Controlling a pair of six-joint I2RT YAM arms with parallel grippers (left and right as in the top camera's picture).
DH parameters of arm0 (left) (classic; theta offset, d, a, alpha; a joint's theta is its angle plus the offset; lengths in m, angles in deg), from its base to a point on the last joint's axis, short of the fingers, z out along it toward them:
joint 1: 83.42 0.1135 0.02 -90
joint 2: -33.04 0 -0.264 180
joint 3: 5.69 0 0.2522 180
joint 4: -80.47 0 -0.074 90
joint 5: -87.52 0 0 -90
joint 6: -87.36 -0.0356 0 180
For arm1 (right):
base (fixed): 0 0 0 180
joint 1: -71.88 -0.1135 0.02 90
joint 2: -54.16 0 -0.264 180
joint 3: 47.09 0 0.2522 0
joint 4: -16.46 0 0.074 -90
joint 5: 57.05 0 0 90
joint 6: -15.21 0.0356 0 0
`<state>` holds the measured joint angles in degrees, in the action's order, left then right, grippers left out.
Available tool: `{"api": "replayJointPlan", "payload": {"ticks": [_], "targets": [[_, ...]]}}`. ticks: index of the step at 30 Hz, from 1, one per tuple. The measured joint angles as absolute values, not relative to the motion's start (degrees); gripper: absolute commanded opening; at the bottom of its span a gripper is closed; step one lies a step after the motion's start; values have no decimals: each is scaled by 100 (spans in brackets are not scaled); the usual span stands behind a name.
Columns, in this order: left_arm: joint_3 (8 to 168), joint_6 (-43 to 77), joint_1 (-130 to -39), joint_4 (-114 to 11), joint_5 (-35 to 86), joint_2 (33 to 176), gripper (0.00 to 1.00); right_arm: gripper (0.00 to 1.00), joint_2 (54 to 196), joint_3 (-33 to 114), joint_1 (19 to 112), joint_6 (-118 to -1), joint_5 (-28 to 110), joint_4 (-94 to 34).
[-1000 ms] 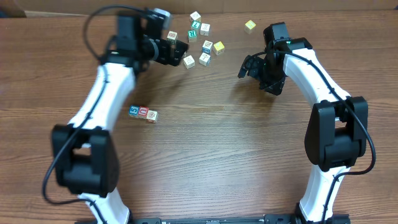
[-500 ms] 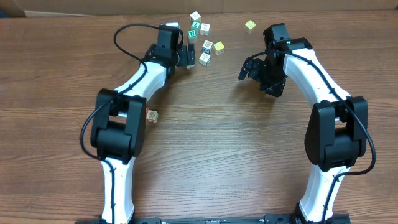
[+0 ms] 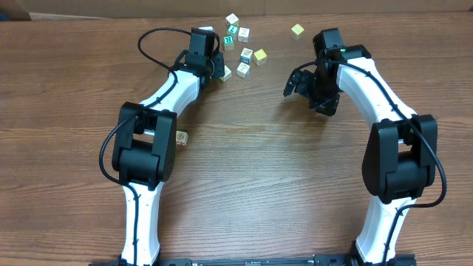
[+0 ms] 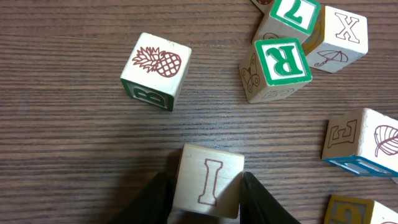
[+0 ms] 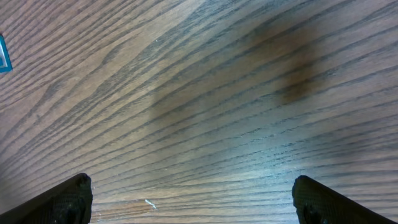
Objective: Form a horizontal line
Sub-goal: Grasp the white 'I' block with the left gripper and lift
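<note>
My left gripper (image 4: 205, 200) sits low at the left side of the cube cluster, shut on a pale cube marked with a red I (image 4: 208, 180). A black finger presses each side of that cube. In the overhead view this left gripper (image 3: 219, 68) is at the back of the table. Of the horizontal line only its tan end cube (image 3: 181, 137) shows beside the left arm's elbow. The arm hides the other cubes in the row. My right gripper (image 3: 290, 83) hangs open over bare wood, and the right wrist view shows nothing between the jaws of the right gripper (image 5: 193, 199).
Loose cubes lie just beyond the left gripper: a pineapple cube (image 4: 155, 70), a green R cube (image 4: 280, 65), an X cube (image 4: 339, 31) and a blue-edged E cube (image 4: 360, 143). A yellow cube (image 3: 297, 30) sits alone at the back, near the right arm.
The left arm has swung in over the cluster, now covering most of the row. Its jaws have closed from wide open onto the I cube. The right arm has not moved.
</note>
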<state>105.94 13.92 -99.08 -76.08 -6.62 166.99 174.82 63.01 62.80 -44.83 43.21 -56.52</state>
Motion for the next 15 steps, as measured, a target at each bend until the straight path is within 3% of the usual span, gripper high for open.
{"api": "replayJointPlan", "payload": {"ticks": [5, 13, 14, 15], "targets": [[10640, 1392, -9908, -7462, -662, 16699, 34, 100, 17482, 6301, 6280, -4486, 4321, -5696], [10758, 826, -9764, -5558, -666, 15545, 34, 100, 17482, 6301, 6280, -4486, 4321, -5689], [10760, 734, -9718, -5298, -669, 15224, 37, 100, 17482, 6301, 6280, -4483, 4321, -5671], [10771, 651, -9653, -5064, -669, 14839, 49, 100, 17482, 6301, 6280, -4481, 4321, -5661]]}}
